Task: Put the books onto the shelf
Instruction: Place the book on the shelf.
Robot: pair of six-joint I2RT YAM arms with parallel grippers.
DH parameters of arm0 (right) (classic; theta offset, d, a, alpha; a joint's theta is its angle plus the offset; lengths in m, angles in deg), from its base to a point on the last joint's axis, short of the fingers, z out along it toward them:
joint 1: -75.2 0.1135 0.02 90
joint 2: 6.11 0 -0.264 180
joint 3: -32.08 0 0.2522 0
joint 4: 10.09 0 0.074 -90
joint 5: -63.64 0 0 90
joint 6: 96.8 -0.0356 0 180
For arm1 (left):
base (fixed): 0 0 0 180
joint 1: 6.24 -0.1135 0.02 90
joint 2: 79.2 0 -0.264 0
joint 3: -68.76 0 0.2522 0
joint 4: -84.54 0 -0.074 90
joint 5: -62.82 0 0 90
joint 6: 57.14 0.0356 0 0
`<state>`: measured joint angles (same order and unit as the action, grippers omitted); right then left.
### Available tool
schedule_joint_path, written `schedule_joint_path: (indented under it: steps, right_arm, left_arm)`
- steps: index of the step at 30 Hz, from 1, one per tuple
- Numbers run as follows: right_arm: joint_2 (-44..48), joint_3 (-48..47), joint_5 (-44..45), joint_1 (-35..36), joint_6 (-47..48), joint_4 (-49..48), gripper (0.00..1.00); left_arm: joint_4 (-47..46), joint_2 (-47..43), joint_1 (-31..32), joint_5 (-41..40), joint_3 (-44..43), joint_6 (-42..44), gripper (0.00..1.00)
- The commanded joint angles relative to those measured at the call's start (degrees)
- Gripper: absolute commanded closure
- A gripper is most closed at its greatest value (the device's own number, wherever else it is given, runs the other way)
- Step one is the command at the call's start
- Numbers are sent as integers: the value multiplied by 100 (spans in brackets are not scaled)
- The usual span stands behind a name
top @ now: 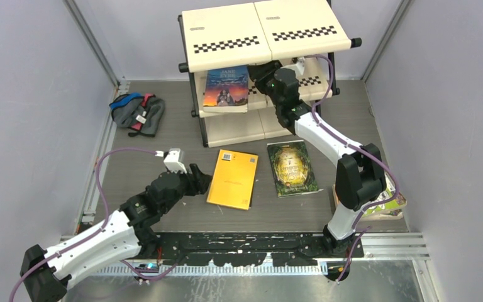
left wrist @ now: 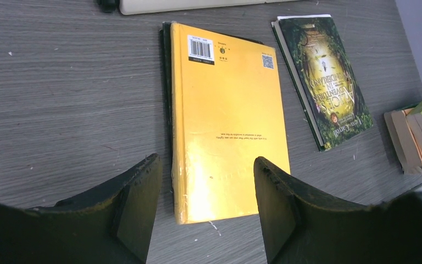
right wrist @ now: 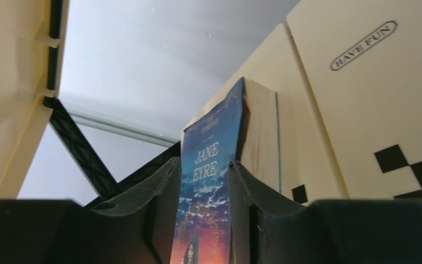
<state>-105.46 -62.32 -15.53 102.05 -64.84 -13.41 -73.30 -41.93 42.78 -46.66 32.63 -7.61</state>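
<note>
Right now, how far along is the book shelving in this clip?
Early. One blue Jane Eyre paperback already lies on the middle tier of the cream checkered shelf, with the right gripper beside it. In hand: the open left gripper hovers over the yellow-backed book on the table. Left: that one, the dark green-gold paperback, and the lime green stack by the right arm.
</note>
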Motion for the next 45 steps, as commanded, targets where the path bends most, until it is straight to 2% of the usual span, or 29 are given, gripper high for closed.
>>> schedule_joint_path:
  steps: [1, 15, 30, 45]
  right_arm:
    - [287, -109, 386, 64, 118, 257, 60]
    - [127, 137, 621, 142, -87, 204, 78]
    - [-301, -107, 474, 198, -325, 181, 80]
    - [-815, -784, 422, 363, -347, 301, 80]
  left_arm:
    - [-241, -111, 12, -1, -136, 10, 37]
    - [-164, -207, 14, -8, -129, 65, 37]
    - [-162, -236, 12, -24, -162, 131, 37]
    - [-144, -230, 12, -55, -224, 232, 37]
